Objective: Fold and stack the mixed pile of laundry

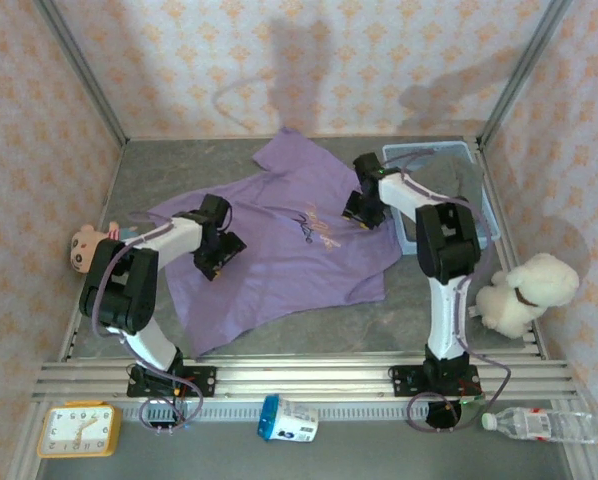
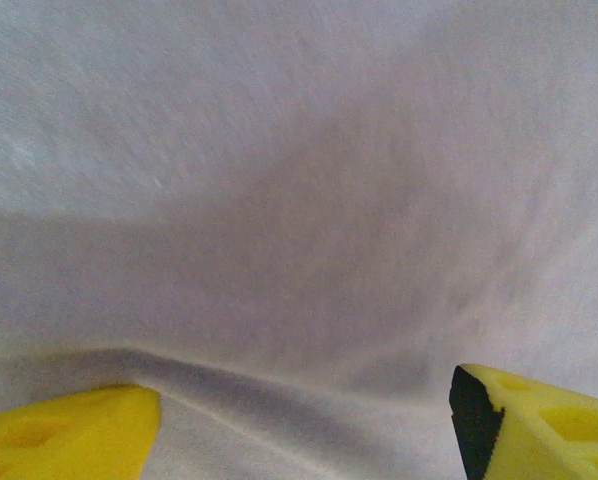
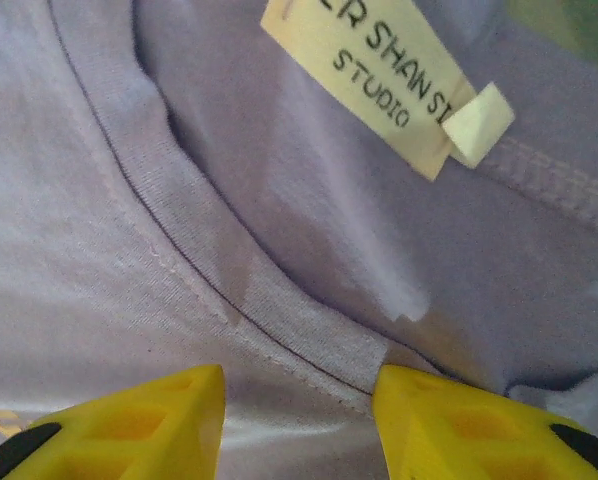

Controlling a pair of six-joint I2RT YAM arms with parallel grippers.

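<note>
Of the laundry pile, a lilac-purple shirt (image 1: 289, 240) lies spread flat across the middle of the table, with a small print at its centre. My left gripper (image 1: 217, 262) hovers low over the shirt's left part. In the left wrist view it (image 2: 304, 415) stands open, with a soft fold of the cloth (image 2: 299, 200) between its yellow fingers. My right gripper (image 1: 364, 215) is at the shirt's right side, by the neck. In the right wrist view it (image 3: 299, 405) is partly open, its fingers astride the ribbed collar (image 3: 279, 310) just below the cream label (image 3: 379, 80).
A light blue mesh basket (image 1: 469, 165) stands at the back right, close behind the right arm. A white plush toy (image 1: 529, 290) sits at the right edge and a pink doll (image 1: 84, 248) at the left. A clock (image 1: 77, 430), a can (image 1: 287, 420) and a bottle (image 1: 539, 425) lie in front of the rail.
</note>
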